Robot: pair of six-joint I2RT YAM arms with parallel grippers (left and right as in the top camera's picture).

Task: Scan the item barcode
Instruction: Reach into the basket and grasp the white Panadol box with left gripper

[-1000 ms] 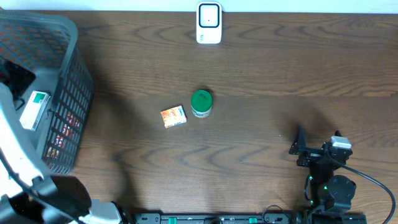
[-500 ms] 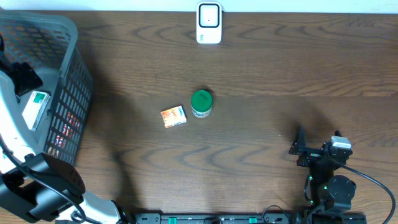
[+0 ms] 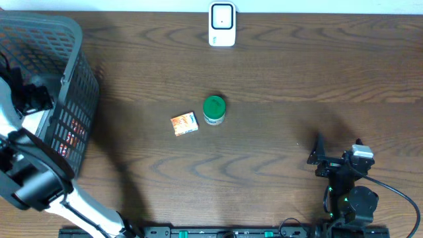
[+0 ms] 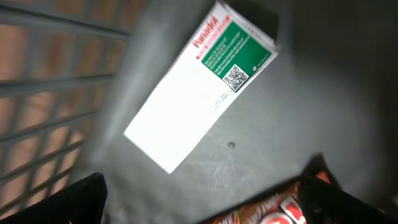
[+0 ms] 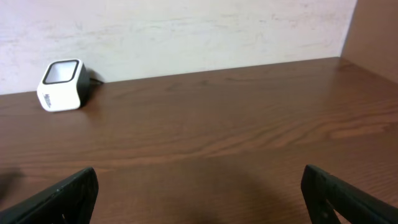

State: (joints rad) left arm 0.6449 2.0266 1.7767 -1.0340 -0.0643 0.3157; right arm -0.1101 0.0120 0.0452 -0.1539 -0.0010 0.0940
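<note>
Left gripper [image 4: 202,194], wide open and empty, hangs inside basket [image 3: 78,92] over white-and-green box [image 4: 199,87] lying flat on its floor, likely to straddle it; right gripper [image 3: 337,147], equally open, idles facing scanner [image 3: 222,25] across table [image 3: 277,79].

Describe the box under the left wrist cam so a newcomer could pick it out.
Find the grey mesh basket at the far left of the overhead view. On its floor lies a long flat box, near a red packet. The box is the white one, with a green end panel bearing a QR code.
</note>
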